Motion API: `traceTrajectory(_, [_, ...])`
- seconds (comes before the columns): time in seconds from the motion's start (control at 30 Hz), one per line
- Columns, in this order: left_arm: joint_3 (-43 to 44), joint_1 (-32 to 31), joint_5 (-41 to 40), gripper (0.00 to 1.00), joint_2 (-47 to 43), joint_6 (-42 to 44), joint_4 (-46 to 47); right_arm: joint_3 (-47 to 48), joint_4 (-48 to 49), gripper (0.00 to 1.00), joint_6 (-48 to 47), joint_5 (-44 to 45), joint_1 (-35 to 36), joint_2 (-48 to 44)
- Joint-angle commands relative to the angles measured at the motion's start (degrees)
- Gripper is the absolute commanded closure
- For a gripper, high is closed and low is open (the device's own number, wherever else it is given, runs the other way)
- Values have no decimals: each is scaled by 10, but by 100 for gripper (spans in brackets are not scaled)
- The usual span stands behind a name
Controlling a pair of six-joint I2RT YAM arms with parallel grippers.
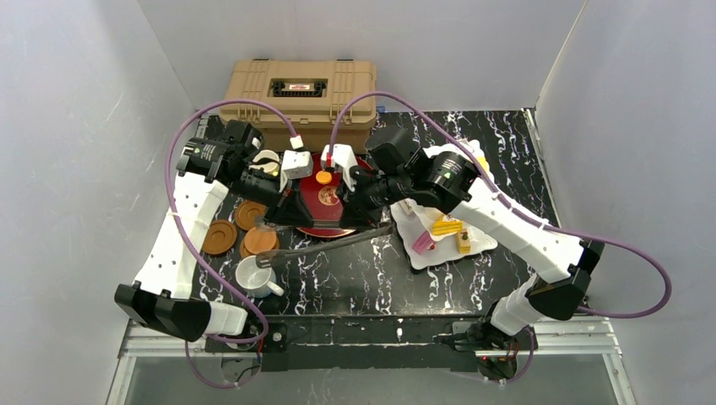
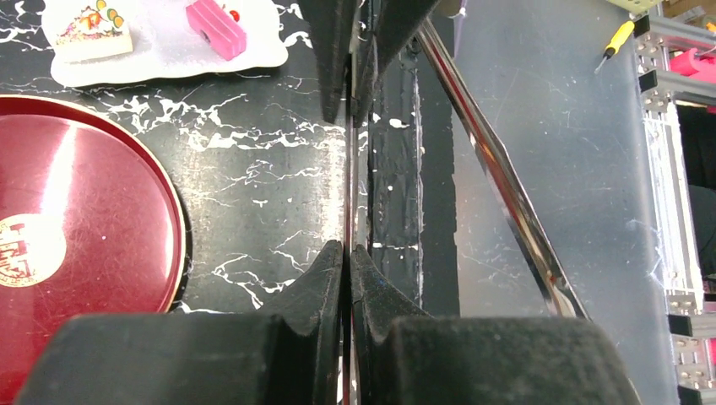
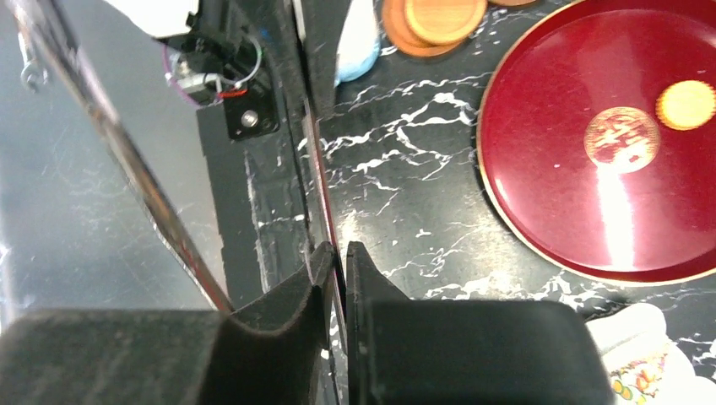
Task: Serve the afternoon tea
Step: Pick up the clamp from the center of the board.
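Observation:
My left gripper (image 2: 349, 249) is shut on one thin metal arm of a pair of long tongs, seen edge-on. My right gripper (image 3: 336, 246) pinches the same tongs arm from the opposite end, with only a hairline gap beside one pad. Both hang over the near side of the dark-red tray (image 1: 321, 204). An orange biscuit (image 1: 323, 177) lies on that tray. A white scalloped plate (image 1: 439, 253) to the right carries a pink cake (image 1: 424, 243) and yellow cakes (image 1: 446, 226). A white mug (image 1: 253, 274) and brown saucers (image 1: 219, 237) sit on the left.
A long shiny metal strip (image 1: 329, 239) runs slantwise in front of the grippers. A tan case (image 1: 300, 89) stands at the back. A pale mug (image 1: 267, 160) shows behind the left wrist. The table's near edge bar (image 1: 363, 329) lies just in front.

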Motion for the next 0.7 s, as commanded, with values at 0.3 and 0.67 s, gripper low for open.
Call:
traceTrajectory(0.3, [8,29,78,100,13,-39,11,-74,221,57,75,119,-14,-120])
traceTrajectory(0.67, [15,124,222,100,38,-141,123,-65,282,2,107,183,-24,-173])
